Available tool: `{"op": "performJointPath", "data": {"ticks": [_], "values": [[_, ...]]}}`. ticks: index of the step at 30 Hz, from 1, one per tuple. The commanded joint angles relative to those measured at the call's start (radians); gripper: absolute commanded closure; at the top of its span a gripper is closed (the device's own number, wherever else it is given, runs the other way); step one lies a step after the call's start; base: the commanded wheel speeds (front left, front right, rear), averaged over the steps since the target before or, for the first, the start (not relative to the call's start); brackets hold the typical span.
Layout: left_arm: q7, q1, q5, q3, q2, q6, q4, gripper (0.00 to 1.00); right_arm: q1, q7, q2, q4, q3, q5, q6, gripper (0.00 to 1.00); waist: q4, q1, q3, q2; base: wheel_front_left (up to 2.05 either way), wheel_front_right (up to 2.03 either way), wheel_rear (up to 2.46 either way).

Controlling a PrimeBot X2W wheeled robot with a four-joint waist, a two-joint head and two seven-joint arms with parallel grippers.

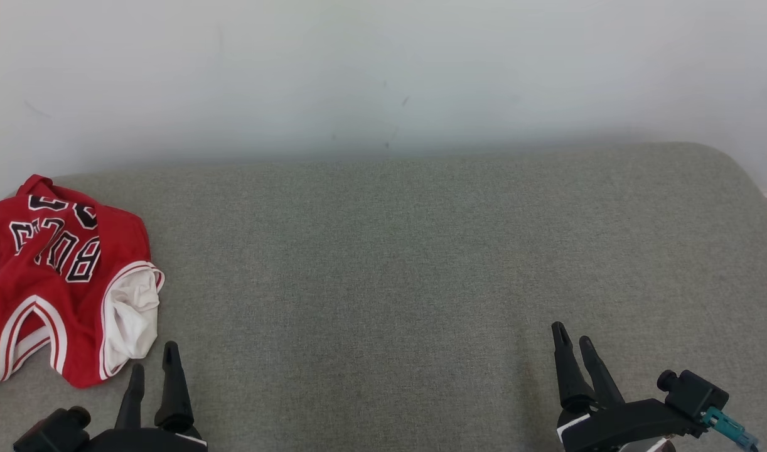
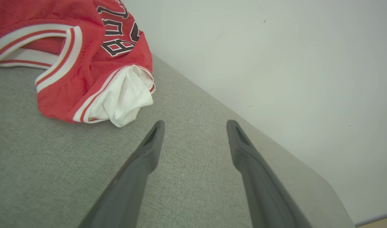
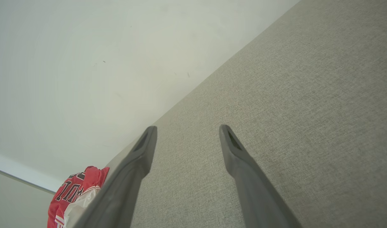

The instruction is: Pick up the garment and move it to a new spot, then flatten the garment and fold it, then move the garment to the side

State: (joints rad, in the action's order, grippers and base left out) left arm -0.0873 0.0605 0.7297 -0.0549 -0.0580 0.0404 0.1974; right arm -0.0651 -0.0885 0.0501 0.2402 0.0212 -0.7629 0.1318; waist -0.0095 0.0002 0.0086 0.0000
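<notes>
Item: garment (image 1: 63,276), a red jersey w/ white-red trim & black lettering, is crumpled in a heap at far left of the grey surface (image 1: 383,263), close to the wall (image 1: 383,69).
Lining: a white bunch (image 1: 131,320) is turned out at the heap's side facing the middle.
L side: left gripper (image 1: 152,356) is seen at lower left in head view, just beside the garment's near edge, not touching; jaws are spread wide, nothing between them.
R side: right gripper (image 1: 572,333) is seen at lower right, well apart from the garment; jaws likewise spread, nothing held.
Head view extra: the surface's full width & rounded far-right corner are given, w/ both grippers at once; a teal connector (image 1: 725,428) is seen on the right wrist housing.
L wrist extra: garment (image 2: 85,57) is shown close up at upper left; trim bands & folds of the white bunch (image 2: 123,101) are made out in detail that head view gives only coarsely. Left gripper (image 2: 195,123) is held over bare fabric, the white bunch lying just past one fingertip w/ a gap between.
R wrist extra: garment (image 3: 70,193) is reduced to a small red-white patch at lower left, partly hidden behind one finger; lettering is too small to be read. Right gripper (image 3: 187,127) is pointed along bare surface toward the wall. A pale band (image 3: 19,171) is seen crossing the lower-left corner; what it is can't be told.
</notes>
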Motion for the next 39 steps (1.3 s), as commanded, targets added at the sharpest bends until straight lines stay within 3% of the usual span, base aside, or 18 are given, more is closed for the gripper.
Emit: {"op": "performJointPath", "data": {"ticks": [1,19,39], "values": [[-0.010,0.003,-0.034,0.003,-0.010,-0.007,-0.016,0.00,-0.013,-0.010,0.000,-0.009,0.004,0.035,-0.001,0.00,0.000,-0.0002,0.000,0.0000,0.00,0.00,0.00],[-0.062,-0.019,-0.232,0.015,-0.036,-0.039,-0.028,0.00,-0.017,-0.061,0.000,0.002,0.014,0.275,-0.001,0.00,-0.005,-0.0002,0.004,0.0000,0.00,0.00,0.00],[-0.111,-0.043,-0.411,0.021,-0.050,0.003,-0.052,0.00,-0.014,-0.110,0.000,0.013,0.002,0.487,-0.001,0.00,-0.012,-0.0002,0.006,0.0000,0.00,0.00,0.00]]}}
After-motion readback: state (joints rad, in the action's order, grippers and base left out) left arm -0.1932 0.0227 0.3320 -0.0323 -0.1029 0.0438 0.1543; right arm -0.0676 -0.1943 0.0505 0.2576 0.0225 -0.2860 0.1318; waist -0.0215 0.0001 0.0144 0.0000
